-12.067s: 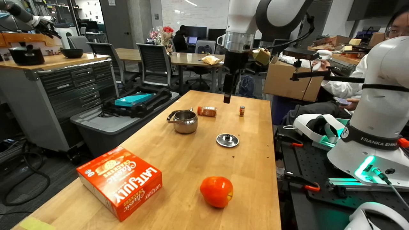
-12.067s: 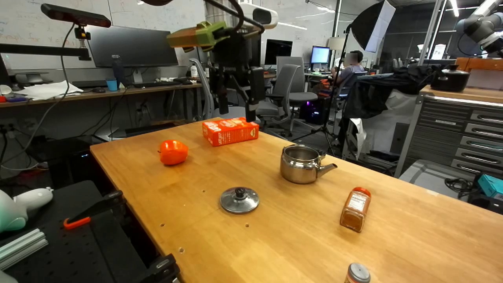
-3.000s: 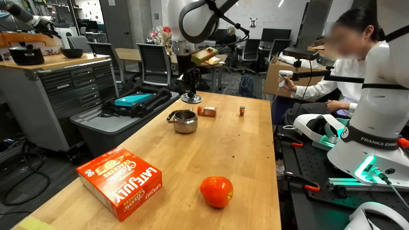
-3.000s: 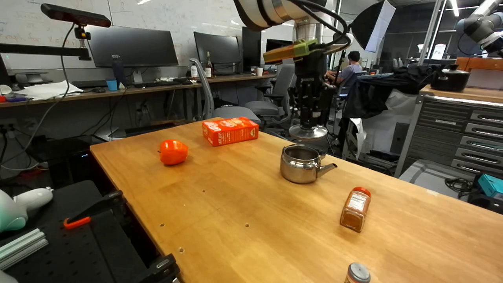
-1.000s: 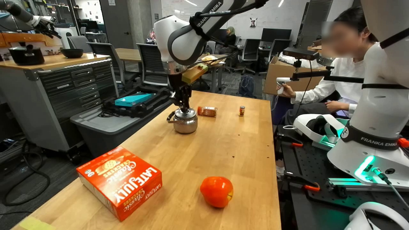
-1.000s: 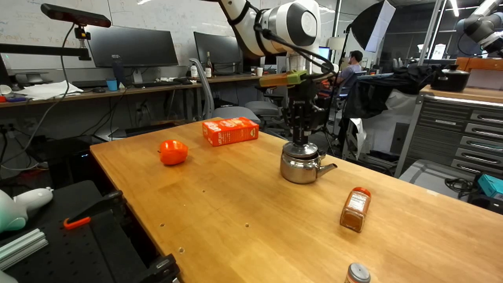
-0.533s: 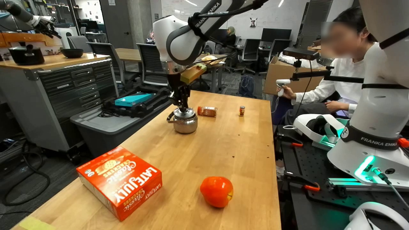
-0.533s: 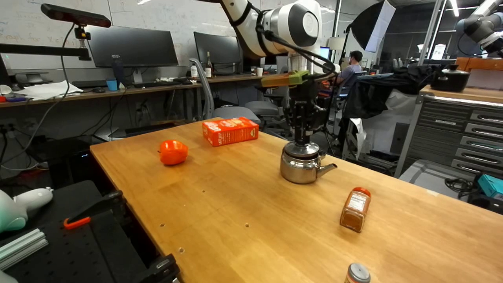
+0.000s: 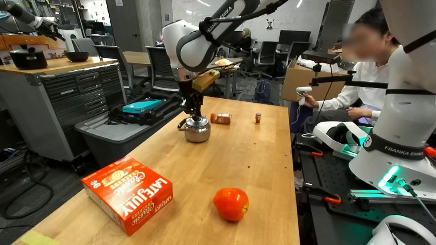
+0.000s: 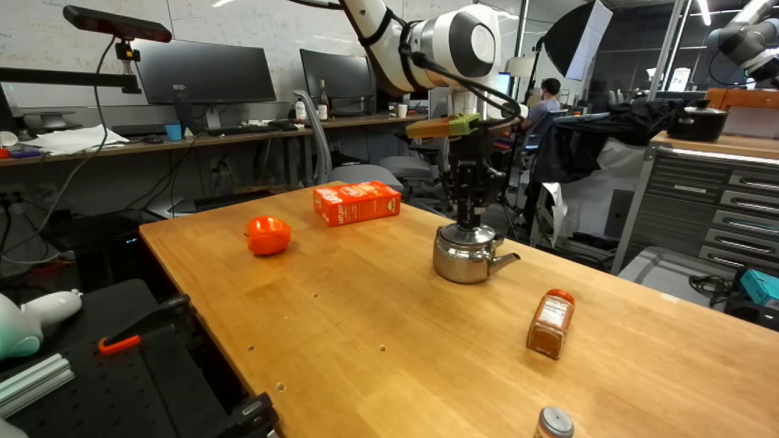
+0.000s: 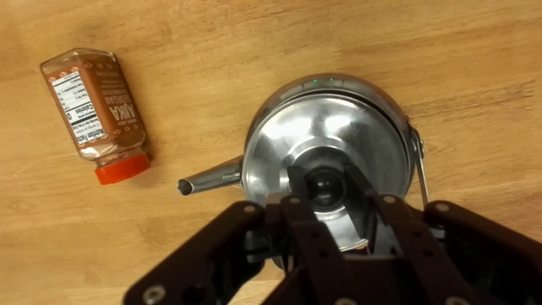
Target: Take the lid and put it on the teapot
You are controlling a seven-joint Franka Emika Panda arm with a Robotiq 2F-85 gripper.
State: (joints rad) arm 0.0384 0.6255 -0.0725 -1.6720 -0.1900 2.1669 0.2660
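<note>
The lid (image 11: 379,148), a shiny metal disc with a dark round knob (image 11: 325,186), rests over the mouth of the silver teapot (image 10: 461,263). My gripper (image 11: 324,171) comes down from above, its two fingers on either side of the knob and shut on it. In both exterior views the lid (image 9: 201,122) looks roughly level on the teapot (image 9: 197,134). A crescent of the pot's shoulder shows past the lid's upper edge in the wrist view. I cannot tell whether the lid is fully seated. The spout (image 11: 211,176) points left in that view, the handle lies at the right.
A spice jar (image 10: 551,325) with a red cap lies on its side near the spout. Farther off are a small shaker (image 9: 258,118), an orange-red pepper-like ball (image 9: 231,204) and a red cracker box (image 9: 129,194). A person (image 9: 368,68) sits beyond the table.
Earlier the lid lay on the table, then hung from my gripper above the teapot; now it is on the pot. Over the last half second lid and teapot have shifted very slightly, their gap narrowing.
</note>
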